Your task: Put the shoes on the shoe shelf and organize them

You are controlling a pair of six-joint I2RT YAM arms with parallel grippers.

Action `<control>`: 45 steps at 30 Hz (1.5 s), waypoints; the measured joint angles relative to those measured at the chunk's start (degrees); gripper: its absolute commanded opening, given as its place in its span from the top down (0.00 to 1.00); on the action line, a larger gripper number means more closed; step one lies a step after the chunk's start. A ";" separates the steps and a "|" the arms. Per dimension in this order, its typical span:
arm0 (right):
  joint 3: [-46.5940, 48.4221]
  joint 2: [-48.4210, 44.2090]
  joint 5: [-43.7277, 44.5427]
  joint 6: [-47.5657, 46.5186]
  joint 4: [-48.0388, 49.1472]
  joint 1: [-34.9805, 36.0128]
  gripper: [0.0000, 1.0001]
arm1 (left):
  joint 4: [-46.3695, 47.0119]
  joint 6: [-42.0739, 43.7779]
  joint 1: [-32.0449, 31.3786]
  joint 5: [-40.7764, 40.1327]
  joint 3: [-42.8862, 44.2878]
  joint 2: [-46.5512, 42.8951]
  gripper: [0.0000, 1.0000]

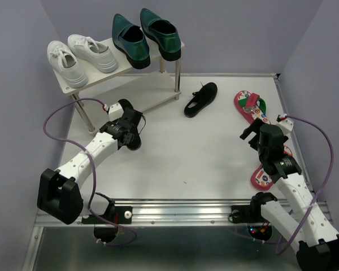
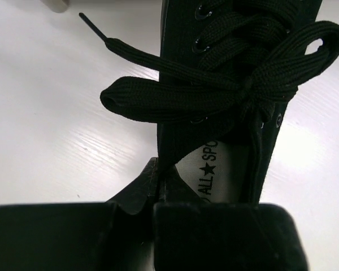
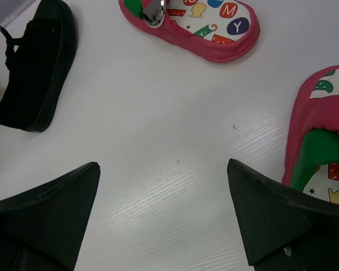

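With left jaws clenched on the black shoe's (image 2: 181,34) collar and right jaws released, lift level, keep lace (image 2: 175,96) clear, slide onto shoe shelf's (image 1: 117,72) lower board.

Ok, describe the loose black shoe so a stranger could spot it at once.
Find the wooden shelf at the back left. Just right of its right-hand leg, a black lace-up shoe lies alone on the white top. Its twin is gripped by the left arm; nothing touches this one.

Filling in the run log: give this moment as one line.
left gripper: shut on black shoe | right gripper: open | green loafers: on shelf
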 measured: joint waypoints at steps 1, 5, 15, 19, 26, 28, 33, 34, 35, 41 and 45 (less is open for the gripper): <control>0.00 0.00 -0.02 -0.09 0.07 0.00 0.00 | 0.37 0.83 1.14 -0.24 0.00 0.85 1.00; 0.00 0.07 -0.24 -0.17 0.13 0.00 0.00 | 1.16 3.21 4.85 -1.20 0.31 3.54 1.00; 0.00 0.44 -0.44 -0.37 0.46 0.00 0.00 | 4.46 8.76 11.15 -3.69 5.90 8.87 1.00; 0.00 0.57 -0.61 -0.37 0.46 0.00 0.00 | 6.40 10.34 13.66 -3.80 7.98 11.45 1.00; 0.00 0.68 -0.68 -0.52 0.48 0.00 0.00 | 9.42 12.70 17.38 -3.93 9.03 14.27 1.00; -0.02 0.74 -0.72 -0.55 0.48 0.00 0.00 | 10.12 12.72 18.03 -4.04 9.88 15.39 1.00; -0.02 0.76 -0.81 -0.57 0.55 0.00 0.00 | 11.85 12.15 18.93 -4.46 11.17 17.99 1.00; -0.02 0.76 -0.83 -0.57 0.57 0.00 0.00 | 11.89 11.85 19.06 -4.48 11.39 18.64 0.98; -0.02 0.72 -0.83 -0.57 0.61 0.00 0.00 | 11.91 11.76 19.15 -4.48 11.43 19.08 0.94; -0.07 0.20 -0.85 -0.61 0.90 0.00 0.00 | 11.74 11.04 19.23 -3.48 11.47 19.50 0.55; -0.09 0.15 -0.85 -0.61 1.16 0.00 0.00 | 11.89 10.91 19.23 -2.34 11.47 18.18 0.49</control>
